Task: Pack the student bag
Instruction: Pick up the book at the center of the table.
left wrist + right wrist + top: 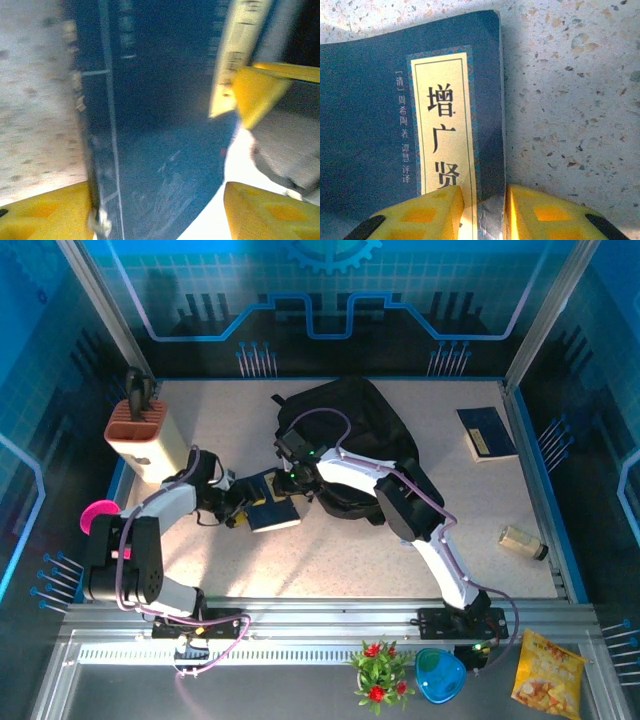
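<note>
The student bag (345, 420) lies black and slumped at the middle back of the table, behind my right arm. In front of it lies a dark blue book (272, 512) with a yellow title label (445, 120). My right gripper (293, 480) (484, 200) is closed down narrowly over the book's right edge, one yellow finger (427, 210) on the cover, the other against the edge on the table side. My left gripper (238, 508) (160, 200) stands wide open with the book's (165, 150) other end between its fingers.
A beige pen holder (145, 435) stands at the back left and a pink object (98, 512) sits by the left wall. A second blue book (487, 432) lies at the back right, with a small bottle (522, 540) nearer. Plant (378, 672), blue bowl (438, 675) and snack bag (545, 672) sit on the front rail.
</note>
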`<state>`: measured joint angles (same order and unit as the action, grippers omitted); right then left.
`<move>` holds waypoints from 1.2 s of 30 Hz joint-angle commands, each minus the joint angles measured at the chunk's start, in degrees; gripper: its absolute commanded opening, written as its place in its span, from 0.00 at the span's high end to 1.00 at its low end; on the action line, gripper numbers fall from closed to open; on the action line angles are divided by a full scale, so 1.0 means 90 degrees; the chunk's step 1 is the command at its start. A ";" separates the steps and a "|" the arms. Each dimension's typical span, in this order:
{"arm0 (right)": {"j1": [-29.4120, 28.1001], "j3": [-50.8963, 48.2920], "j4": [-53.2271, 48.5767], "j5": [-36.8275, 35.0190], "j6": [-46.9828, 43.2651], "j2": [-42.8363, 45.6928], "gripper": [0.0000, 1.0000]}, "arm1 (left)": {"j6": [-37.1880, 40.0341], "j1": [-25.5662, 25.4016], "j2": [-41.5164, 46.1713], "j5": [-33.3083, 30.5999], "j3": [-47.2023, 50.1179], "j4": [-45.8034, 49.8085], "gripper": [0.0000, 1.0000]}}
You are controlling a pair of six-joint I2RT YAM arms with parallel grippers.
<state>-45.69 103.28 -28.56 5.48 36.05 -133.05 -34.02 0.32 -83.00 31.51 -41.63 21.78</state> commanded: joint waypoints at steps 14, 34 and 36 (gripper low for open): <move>0.0096 -0.0706 -0.0524 0.0007 0.0213 -0.0086 0.69 | -0.1319 0.0108 -0.0169 0.0762 0.0501 -0.2048 0.53; 0.0792 -0.2945 0.2356 0.1627 0.1422 0.3345 0.38 | -0.1670 0.0863 0.1434 -0.0099 0.0619 -0.1365 1.00; 0.0974 -0.3452 0.2872 0.1781 0.1812 0.3680 0.35 | -0.2180 0.0874 0.1596 0.0059 0.0729 -0.2003 1.00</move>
<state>-39.11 77.65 -10.48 18.41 46.24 -102.65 -48.34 7.57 -71.33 30.65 -36.07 8.62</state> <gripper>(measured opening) 0.643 0.129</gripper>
